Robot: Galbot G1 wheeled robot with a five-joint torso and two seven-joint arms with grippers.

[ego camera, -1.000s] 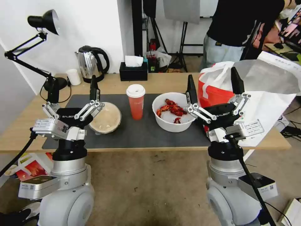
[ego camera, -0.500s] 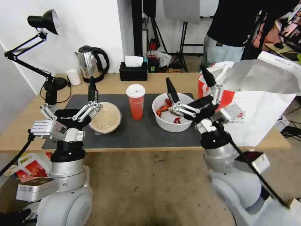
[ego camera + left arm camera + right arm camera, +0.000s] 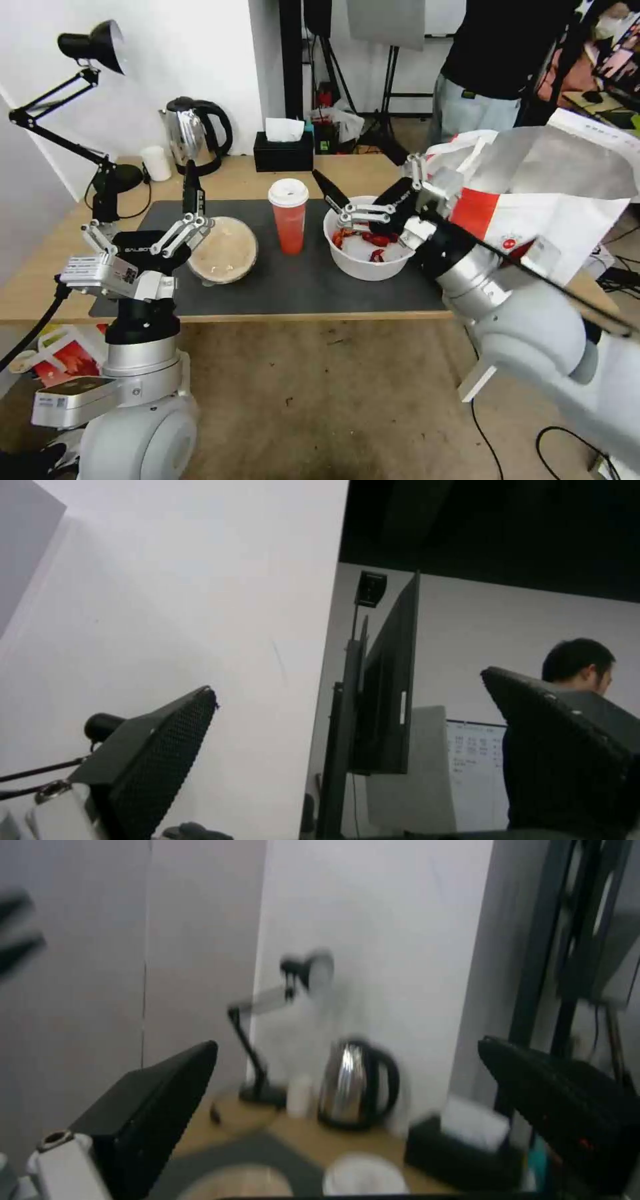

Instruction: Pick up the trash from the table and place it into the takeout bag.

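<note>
Right tool (image 3: 363,190) reaching forward with fingers spread wide, left tool (image 3: 143,213) raised, fingers parted, pointing up

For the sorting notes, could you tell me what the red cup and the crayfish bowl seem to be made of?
The red cup looks like matte paper with a white plastic-looking lid. The crayfish bowl seems smooth white plastic, though ceramic cannot be ruled out.

**My table**

Before me stands the light-wood table (image 3: 347,170), bearing a dark grey mat (image 3: 293,280). Directly on the wood sit a black desk lamp (image 3: 110,179), a small white cup (image 3: 157,163), a steel kettle (image 3: 193,133) and a black tissue box (image 3: 283,153).
</note>
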